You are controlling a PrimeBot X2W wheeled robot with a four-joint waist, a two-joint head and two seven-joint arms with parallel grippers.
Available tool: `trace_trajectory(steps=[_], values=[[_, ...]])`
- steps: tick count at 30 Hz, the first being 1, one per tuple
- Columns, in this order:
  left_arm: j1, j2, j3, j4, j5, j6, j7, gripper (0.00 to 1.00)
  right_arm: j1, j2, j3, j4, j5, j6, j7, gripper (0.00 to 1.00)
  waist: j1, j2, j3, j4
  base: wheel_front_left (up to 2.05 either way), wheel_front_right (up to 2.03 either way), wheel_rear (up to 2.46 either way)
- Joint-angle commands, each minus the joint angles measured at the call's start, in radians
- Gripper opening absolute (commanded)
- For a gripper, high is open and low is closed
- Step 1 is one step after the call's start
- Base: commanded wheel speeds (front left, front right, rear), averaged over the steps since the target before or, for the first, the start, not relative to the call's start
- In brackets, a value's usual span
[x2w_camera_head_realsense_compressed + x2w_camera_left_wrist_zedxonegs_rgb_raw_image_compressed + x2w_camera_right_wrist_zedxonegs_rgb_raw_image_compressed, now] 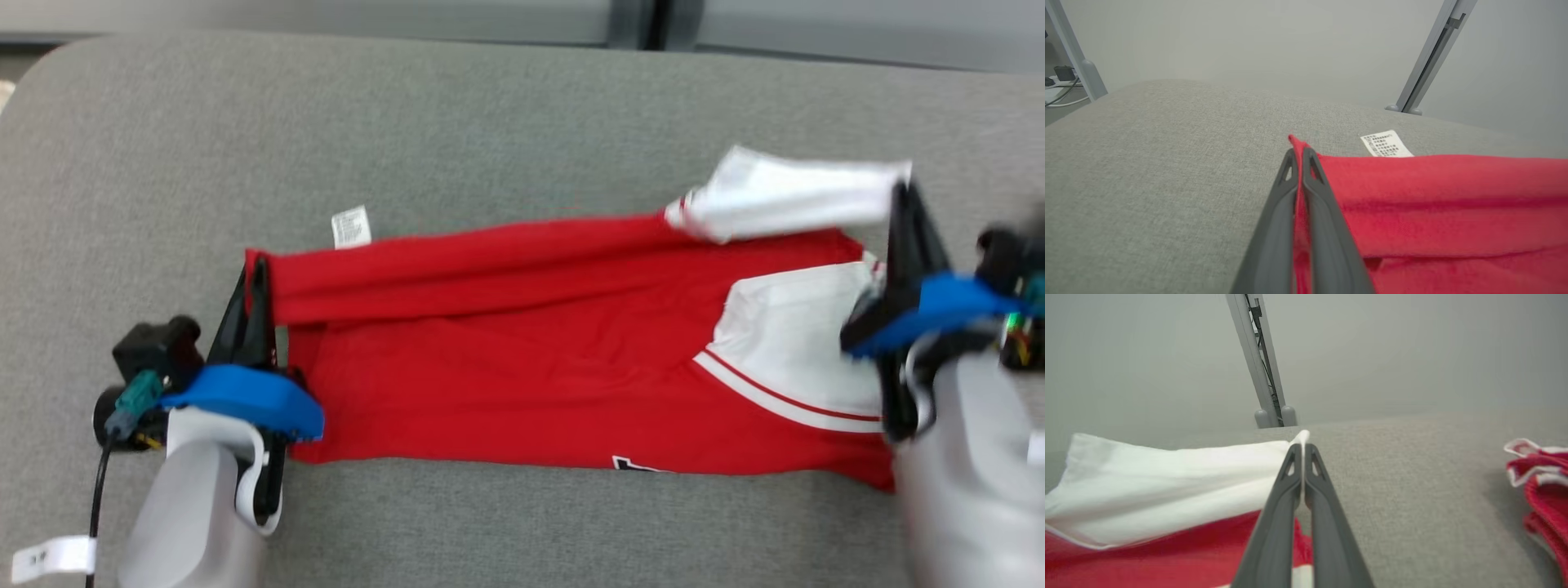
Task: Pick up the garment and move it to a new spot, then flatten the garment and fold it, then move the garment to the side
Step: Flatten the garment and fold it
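One grey fabric surface (522, 122) is carrying the red-and-white garment (522, 384), stretched left to right. I am clamping my left pincer (260, 269) on its red corner and my right pincer (900, 196) on its raised white sleeve (784, 200).

Two garments (522, 359), one label (351, 226), one grey surface (490, 122) — two end effectors: left end effector (260, 269), right end effector (898, 192).

Red-white garment (522, 359) — matt knit cloth, softly creased. Its care label (351, 226): thin white printed fabric. The table cover (490, 122) is grey woven cloth, coarse, matt. The left gripper (1299, 153) and right gripper (1303, 448) — smooth dark matt plastic. The blue wrist cover (245, 396): smooth plastic. The frame post (1257, 355) looks like grey painted metal.
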State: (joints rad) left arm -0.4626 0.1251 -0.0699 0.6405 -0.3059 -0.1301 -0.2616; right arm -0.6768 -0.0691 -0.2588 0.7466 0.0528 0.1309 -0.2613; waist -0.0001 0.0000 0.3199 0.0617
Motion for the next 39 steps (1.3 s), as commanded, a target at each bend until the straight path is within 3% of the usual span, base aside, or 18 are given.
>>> trace_trajectory(steps=[1, 7, 12, 13, 15, 16, 17, 18, 19, 29, 39], values=[[0.022, 0.007, 0.014, -0.006, 0.006, -0.001, -0.004, 0.0, 0.06, 0.003, 0.015, -0.022, 0.027, 0.0, -0.004, 0.0, 0.0001, 0.0, -0.042, -0.04, 0.0, 0.0, 0.0], [0.136, 0.0, 0.044, -0.017, 0.022, -0.001, -0.004, 0.0, 0.289, 0.009, 0.088, -0.113, 0.156, 0.0, -0.004, 0.0, 0.0001, 0.0, -0.094, -0.074, 0.0, 0.0, 0.0], [0.211, -0.011, 0.059, -0.021, 0.046, -0.001, -0.004, 0.0, 0.368, 0.014, 0.126, -0.109, 0.203, 0.0, -0.005, 0.0, 0.0001, 0.0, -0.132, -0.084, 0.0, 0.0, 0.0], [0.225, -0.015, 0.063, -0.025, 0.052, -0.001, -0.004, 0.08, 0.378, 0.014, 0.131, -0.107, 0.208, 0.0, -0.005, 0.0, 0.0001, 0.0, -0.14, -0.084, 0.0, 0.0, 0.0], [0.251, -0.021, 0.068, -0.034, 0.064, -0.001, -0.004, 0.48, 0.393, 0.014, 0.137, -0.102, 0.211, 0.0, -0.004, 0.0, 0.0001, 0.0, -0.155, -0.083, 0.0, 0.0, 0.0], [0.264, -0.023, 0.074, -0.038, 0.07, -0.001, -0.004, 0.92, 0.4, 0.014, 0.143, -0.097, 0.213, 0.0, -0.005, 0.0, 0.0001, 0.0, -0.162, -0.083, 0.0, 0.0, 0.0], [0.277, -0.026, 0.08, -0.042, 0.075, -0.001, -0.004, 1.0, 0.406, 0.015, 0.145, -0.09, 0.216, 0.0, -0.004, 0.24, 0.0001, 0.0, -0.17, -0.083, 0.0, 0.0, 0.0], [0.288, -0.028, 0.088, -0.049, 0.088, 0.007, -0.004, 1.0, 0.408, 0.015, 0.149, -0.083, 0.22, 0.0, -0.004, 0.73, 0.0001, 0.0, -0.177, -0.083, 0.0, 0.0, 0.0], [0.297, -0.033, 0.098, -0.057, 0.096, 0.015, -0.004, 1.0, 0.41, 0.015, 0.155, -0.076, 0.22, 0.0, -0.003, 1.0, 0.0001, 0.0, -0.184, -0.083, 0.0, 0.0, 0.0], [0.403, -0.067, 0.113, -0.151, 0.162, 0.038, -0.004, 1.0, 0.46, 0.013, 0.17, -0.129, 0.133, 0.0, -0.004, 1.0, 0.0001, 0.0, -0.26, -0.081, 0.0, 0.0, 0.0], [0.48, -0.074, 0.026, -0.179, 0.101, 0.069, -0.004, 1.0, 0.532, 0.018, 0.178, -0.105, 0.12, 0.0, -0.004, 1.0, 0.0001, 0.0, -0.294, -0.07, 0.0, 0.0, 0.0]])
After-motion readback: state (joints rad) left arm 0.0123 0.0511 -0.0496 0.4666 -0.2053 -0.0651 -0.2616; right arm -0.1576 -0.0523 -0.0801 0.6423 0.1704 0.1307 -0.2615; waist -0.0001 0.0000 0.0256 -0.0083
